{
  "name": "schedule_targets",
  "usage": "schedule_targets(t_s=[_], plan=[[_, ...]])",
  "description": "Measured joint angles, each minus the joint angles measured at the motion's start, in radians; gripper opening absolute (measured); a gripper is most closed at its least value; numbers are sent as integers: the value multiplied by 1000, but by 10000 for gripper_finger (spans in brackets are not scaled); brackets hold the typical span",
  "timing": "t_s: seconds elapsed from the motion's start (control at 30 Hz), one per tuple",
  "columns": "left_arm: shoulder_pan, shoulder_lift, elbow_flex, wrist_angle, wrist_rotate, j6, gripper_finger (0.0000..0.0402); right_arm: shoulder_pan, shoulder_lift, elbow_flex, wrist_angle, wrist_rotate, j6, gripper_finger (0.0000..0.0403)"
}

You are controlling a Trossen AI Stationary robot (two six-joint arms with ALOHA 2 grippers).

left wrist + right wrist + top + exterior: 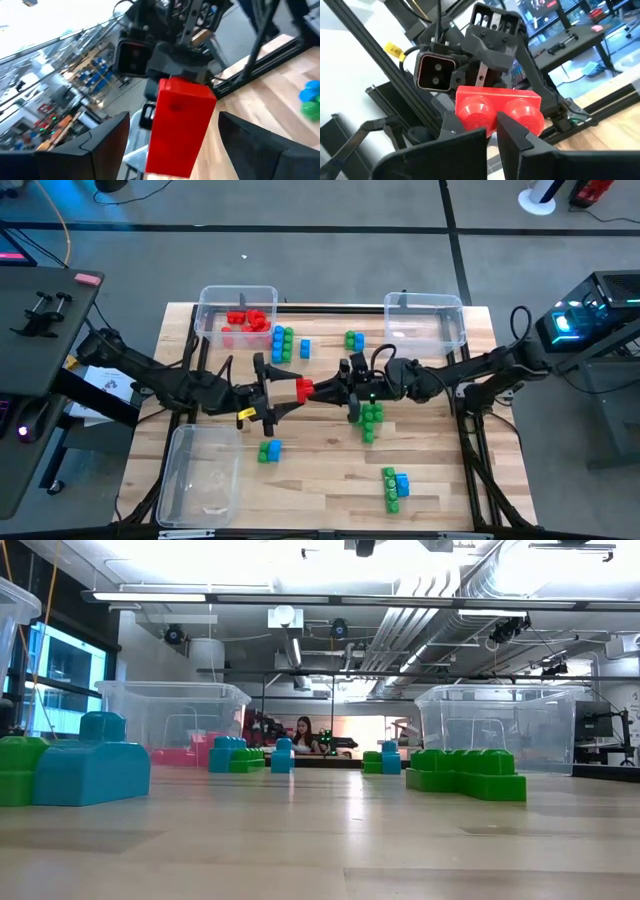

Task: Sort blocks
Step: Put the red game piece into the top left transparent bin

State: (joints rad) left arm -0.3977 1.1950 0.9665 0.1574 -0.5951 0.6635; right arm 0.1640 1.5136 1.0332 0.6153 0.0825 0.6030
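Handoff mid-air over the centre of the bench (pixel 300 480). Left end effector (pixel 283 388) has its fingers spread, one each side of the red block (pixel 304 388), not touching it as far as the left wrist view shows. Right end effector (pixel 325 391) is clenched on that block's studded end, so the block hangs between the two, carried by the right.

Progress, judged from the spread: early. Red blocks (pixel 247 321) already sit in the bin (pixel 212 302) beyond the left end effector. The bin (pixel 440 308) beyond the right end effector and the bin (pixel 190 495) on the near side of the left one look bare. Still loose: green-blue clusters (pixel 285 343) just past the left end effector, a pair (pixel 268 450) on its near side, a green stack (pixel 371 420) under the right arm, another cluster (pixel 394 487) well off toward the near edge.

Views: wrist cameras show the grip detail. The low view misses both arms and shows only blocks, bins and a person in the room behind.
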Motion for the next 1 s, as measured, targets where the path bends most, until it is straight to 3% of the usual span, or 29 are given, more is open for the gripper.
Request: schedule_targets(t_s=[0.4,0.53,0.73,0.87,1.0], plan=[[24,33,0,1,36,-6,273,1,9,0,39,-24,0,0],[24,48,-1,29,32,19,228,1,9,0,36,-28,0,0],[24,51,0,60,24,20,111,1,9,0,31,-31,3,0],[24,51,-1,76,22,9,108,1,8,0,42,-30,3,0],[22,48,2,71,-44,12,108,0,9,0,89,7,2,6]])
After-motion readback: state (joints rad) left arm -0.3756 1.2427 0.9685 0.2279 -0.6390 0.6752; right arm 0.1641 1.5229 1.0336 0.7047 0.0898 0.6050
